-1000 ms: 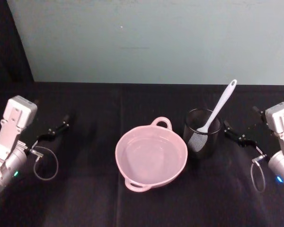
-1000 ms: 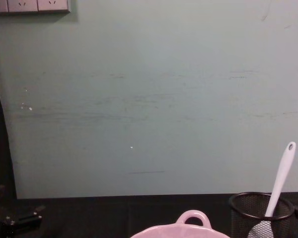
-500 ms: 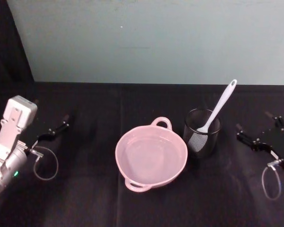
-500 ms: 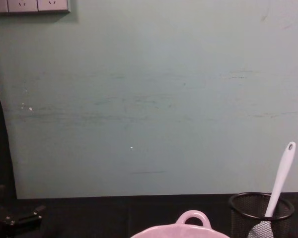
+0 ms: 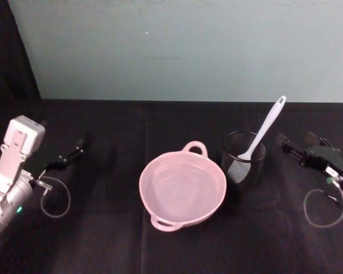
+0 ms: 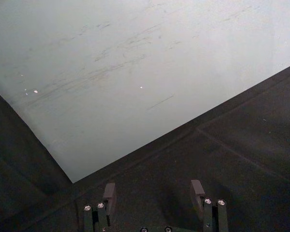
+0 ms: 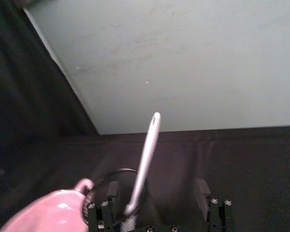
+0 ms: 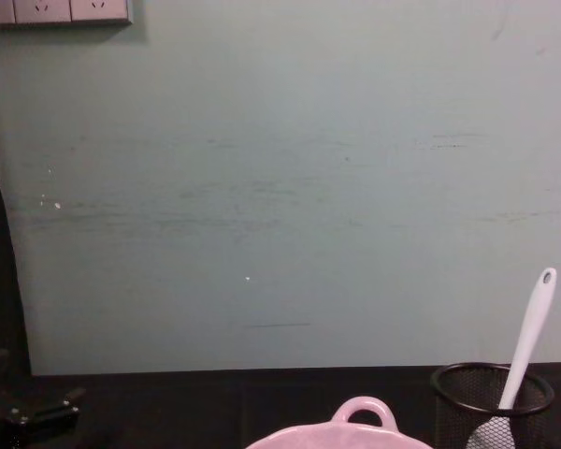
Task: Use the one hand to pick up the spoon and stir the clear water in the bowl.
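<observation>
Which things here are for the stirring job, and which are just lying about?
For the job: spoon; bowl; right gripper, right of the mesh cup, jaws open.
Lying about: that cup, holding the spoon; left gripper, parked far left, jaws open.

So there's a pale pink round bowl with loop handles [image 5: 183, 191] sitting mid-table on the black cloth [image 5: 103, 228], clear water in it. Just beside it on the robot's right is a black wire-mesh cup [image 5: 240, 171] with a white long-handled spoon [image 5: 264, 128] leaning in it, handle tipped up and to the right. The black right gripper [image 5: 296, 140] hangs near the cup's right side, fingers spread, not touching the spoon, and the left gripper [image 5: 66, 157] sits parked way off to the left.
</observation>
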